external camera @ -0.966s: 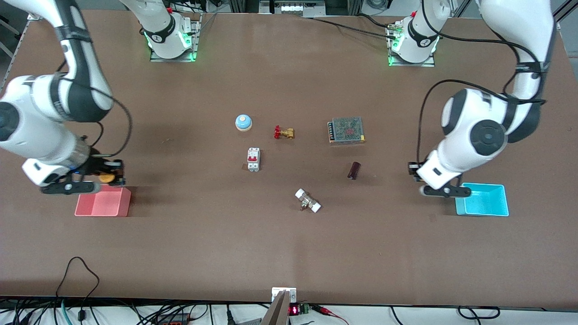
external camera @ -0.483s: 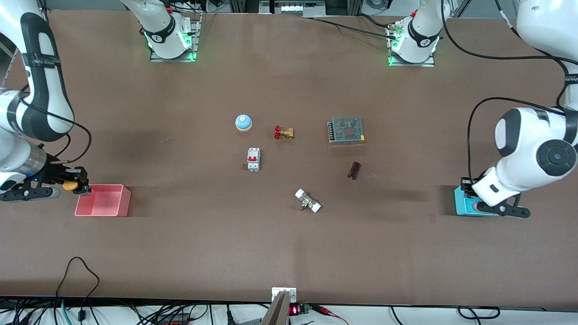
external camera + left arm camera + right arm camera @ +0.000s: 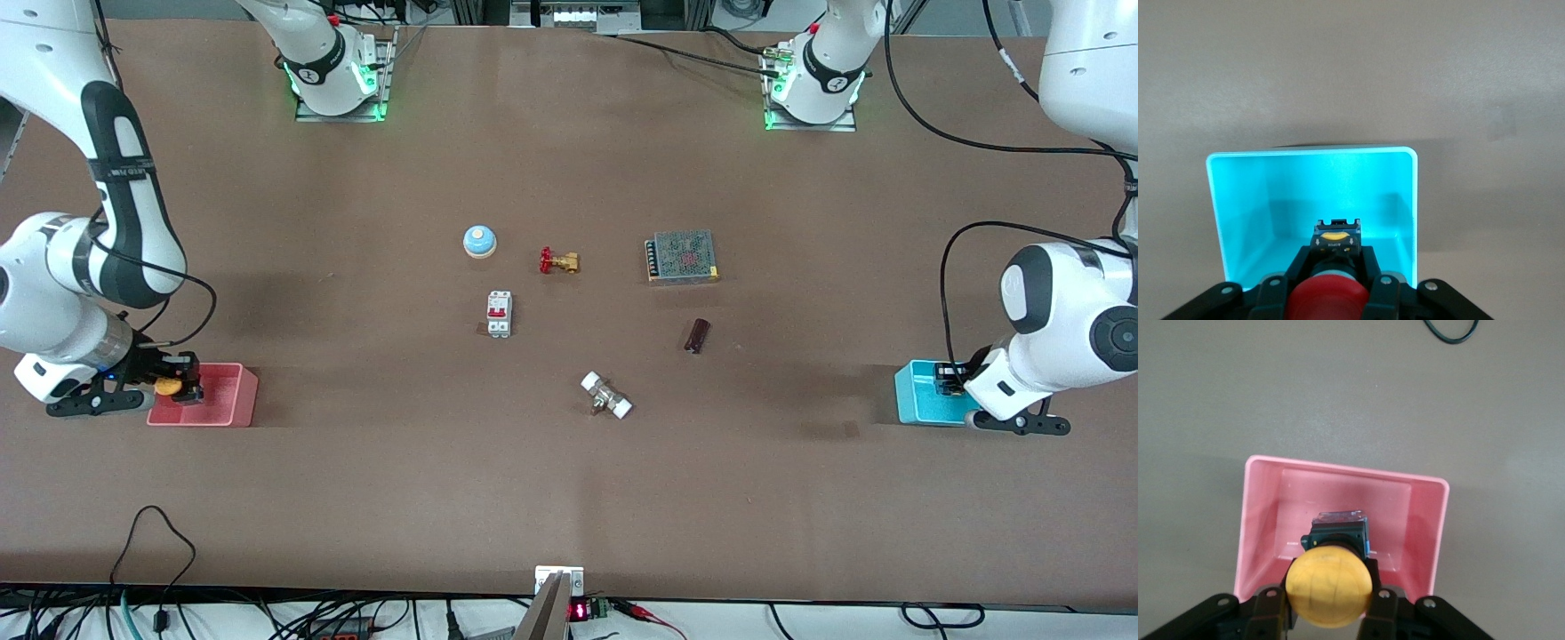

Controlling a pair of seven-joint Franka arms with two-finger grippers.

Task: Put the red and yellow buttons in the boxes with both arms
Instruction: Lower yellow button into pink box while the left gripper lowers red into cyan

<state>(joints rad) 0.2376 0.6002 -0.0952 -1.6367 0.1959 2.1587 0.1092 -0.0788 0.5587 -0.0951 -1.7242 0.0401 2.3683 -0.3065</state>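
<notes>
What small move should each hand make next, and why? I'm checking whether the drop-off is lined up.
Probably open both hands and let go. The right hand holds the yellow button over the pink box, and the left hand holds the red button over the cyan box. In both wrist views each button's black body hangs within its box's walls, so a release should land inside.

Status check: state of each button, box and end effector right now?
yellow button: held over the pink box
red button: held over the cyan box
pink box: upright, nothing resting inside
cyan box: upright, nothing resting inside
right end effector: shut on yellow button
left end effector: shut on red button
</notes>
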